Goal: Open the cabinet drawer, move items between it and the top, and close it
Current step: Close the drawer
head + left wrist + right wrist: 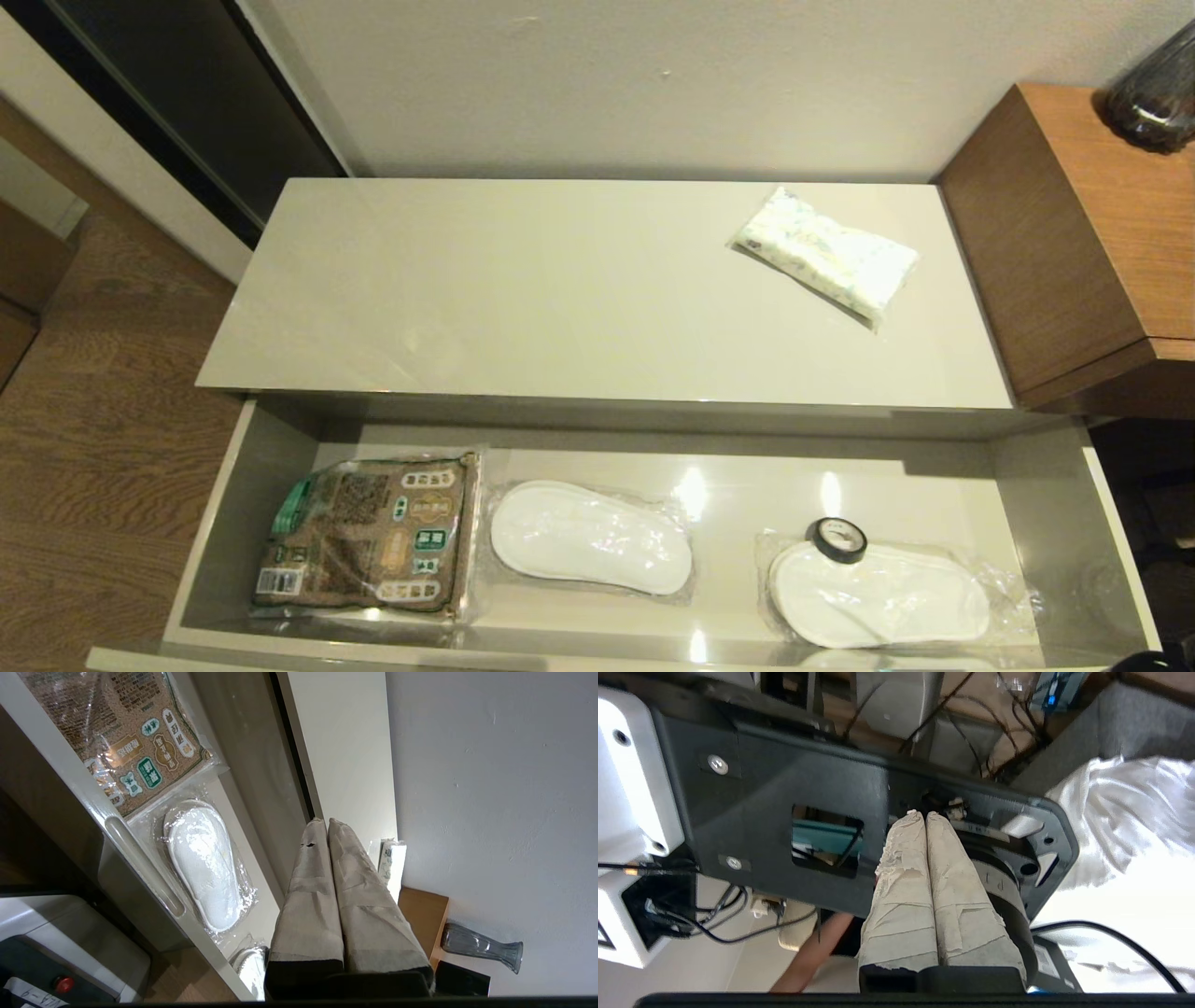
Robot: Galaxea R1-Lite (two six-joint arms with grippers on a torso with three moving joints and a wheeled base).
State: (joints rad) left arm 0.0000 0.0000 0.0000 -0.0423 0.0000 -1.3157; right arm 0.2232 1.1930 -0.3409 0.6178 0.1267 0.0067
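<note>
Drawer is sitting pulled wide open along the bottom of the head view, grey inside. Lying in it, left to right: brown-and-green packet at lower left, bagged white slipper just beside it, second bagged slipper at lower right. Black tape roll with white core is resting on the upper edge of that second slipper's bag, touching it.

Cabinet top is filling the middle of the frame, glossy cream. White packet with pale blue-green print is lying tilted on it at upper right, near the brown wooden unit at the right edge. Dark glass vase is standing on that unit, top right corner. Wood floor is showing on the left.

Only a small black bit of the right arm is showing in the head view, at the bottom right corner.

Left pincer is hanging closed in the left wrist view, taped fingers pressing together, gripping nothing, sitting in front of the drawer's front edge with one slot handle showing at centre left. Packet, slipper and vase are all showing in that view too.

Right pincer is also closed and gripping nothing, parked away from the cabinet, pointing at a black robot panel with cables.
</note>
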